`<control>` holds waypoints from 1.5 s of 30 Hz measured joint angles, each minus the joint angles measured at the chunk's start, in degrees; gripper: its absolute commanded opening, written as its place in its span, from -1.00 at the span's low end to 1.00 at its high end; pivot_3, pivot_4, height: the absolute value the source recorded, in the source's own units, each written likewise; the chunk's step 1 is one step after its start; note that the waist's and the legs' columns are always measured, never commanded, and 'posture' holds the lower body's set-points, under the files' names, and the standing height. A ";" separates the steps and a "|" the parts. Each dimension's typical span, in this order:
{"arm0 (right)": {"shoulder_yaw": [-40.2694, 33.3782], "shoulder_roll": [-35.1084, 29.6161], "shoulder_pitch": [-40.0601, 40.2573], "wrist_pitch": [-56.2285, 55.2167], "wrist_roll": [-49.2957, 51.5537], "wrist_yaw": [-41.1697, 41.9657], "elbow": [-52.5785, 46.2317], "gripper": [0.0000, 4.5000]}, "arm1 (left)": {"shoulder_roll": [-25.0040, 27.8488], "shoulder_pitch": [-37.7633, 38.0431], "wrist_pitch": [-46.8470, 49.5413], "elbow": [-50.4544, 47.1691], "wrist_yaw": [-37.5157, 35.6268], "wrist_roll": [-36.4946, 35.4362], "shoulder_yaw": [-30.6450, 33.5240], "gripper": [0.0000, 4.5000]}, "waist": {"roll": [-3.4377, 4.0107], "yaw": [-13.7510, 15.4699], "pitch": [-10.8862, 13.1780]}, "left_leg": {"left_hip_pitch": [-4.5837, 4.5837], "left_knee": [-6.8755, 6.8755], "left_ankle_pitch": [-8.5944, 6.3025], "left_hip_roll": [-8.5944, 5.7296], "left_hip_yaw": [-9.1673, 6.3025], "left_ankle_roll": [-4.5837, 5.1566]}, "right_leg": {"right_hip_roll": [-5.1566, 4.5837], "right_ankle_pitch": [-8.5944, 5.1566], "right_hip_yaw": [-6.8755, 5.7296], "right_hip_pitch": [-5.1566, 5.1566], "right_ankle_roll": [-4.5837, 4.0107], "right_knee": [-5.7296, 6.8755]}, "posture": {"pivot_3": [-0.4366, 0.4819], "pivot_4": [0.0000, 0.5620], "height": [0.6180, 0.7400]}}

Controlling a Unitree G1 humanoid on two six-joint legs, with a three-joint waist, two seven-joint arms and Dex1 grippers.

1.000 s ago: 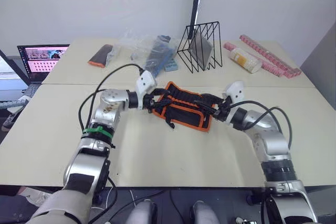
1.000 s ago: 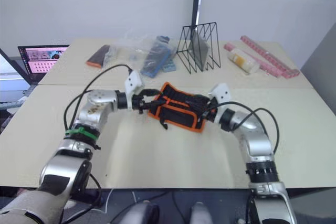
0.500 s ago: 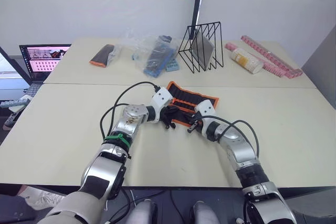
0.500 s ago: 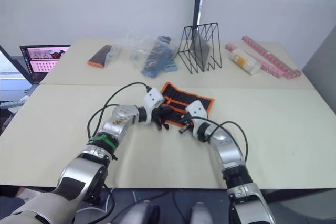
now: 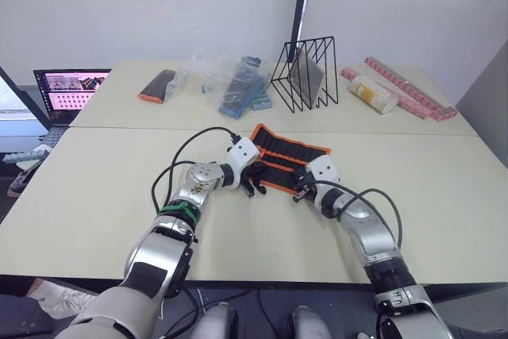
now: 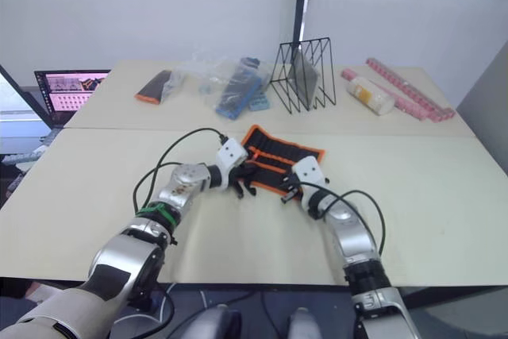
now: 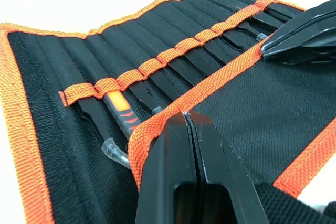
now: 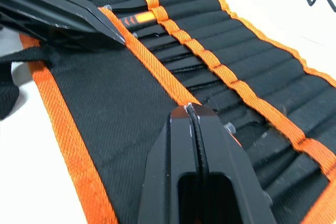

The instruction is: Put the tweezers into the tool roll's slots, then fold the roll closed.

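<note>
Tool roll point(image 5: 287, 158) open on table point(image 5: 444, 196) — left gripper point(image 7: 189, 116) and right gripper point(image 8: 192, 109) each pinch its orange-bound flap edge, jaws closed.

Lab or office: plain white walls, beige tables point(image 5: 238, 252), laptop point(image 5: 70, 89), wire rack point(image 5: 305, 71).

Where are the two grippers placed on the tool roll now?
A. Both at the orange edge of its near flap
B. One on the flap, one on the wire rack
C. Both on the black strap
A: the left gripper and the right gripper are each shut on the orange-bound edge of the tool roll flap.
</note>
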 measured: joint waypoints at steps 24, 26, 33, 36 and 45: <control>-4.82 -1.89 -0.47 -4.34 6.32 7.27 -4.91 -1.00 | 5.20 7.97 19.55 -31.92 -7.38 -8.52 3.06 -0.99 | 0.01 -0.27 0.02 | -0.28 -0.08 -0.01 0.04 0.00 0.02 | 0.03 0.00 0.01 -0.21 0.00 -0.08 | -0.05 -0.47 0.13; -2.83 0.03 -0.56 -3.77 5.51 6.49 -4.32 -1.00 | 3.57 8.81 19.78 -31.88 -7.02 -8.00 1.27 -0.99 | 0.01 -0.16 0.02 | -0.28 -0.07 -0.01 0.02 0.00 0.02 | 0.03 0.00 0.01 -0.21 0.00 -0.08 | -0.05 -0.47 0.13; 2.12 2.55 -0.02 -0.80 0.27 2.45 -1.44 -1.00 | -1.92 9.08 15.15 -21.62 -0.11 -3.15 -2.58 -0.99 | 0.01 -0.08 0.02 | -0.29 -0.07 -0.01 0.01 0.00 0.02 | 0.02 0.00 0.01 -0.24 0.00 -0.07 | -0.05 -0.47 0.13; 1.94 1.95 -0.09 -1.51 -0.93 0.46 -0.52 -1.00 | -3.29 7.24 12.79 -17.07 3.05 -2.28 -2.51 -0.99 | 0.01 0.21 0.02 | -0.14 -0.03 -0.01 0.01 -0.01 0.01 | 0.01 0.00 -0.01 -0.07 0.00 -0.10 | -0.05 -0.47 0.13; 0.07 -2.17 0.66 -1.75 -2.25 -2.45 0.12 -1.00 | -2.18 6.29 9.88 -13.39 5.10 -0.45 -2.59 -0.99 | 0.01 0.37 -0.10 | 0.06 -0.02 0.00 0.01 -0.01 0.00 | 0.01 0.00 -0.01 0.04 0.01 -0.10 | -0.05 -0.47 0.13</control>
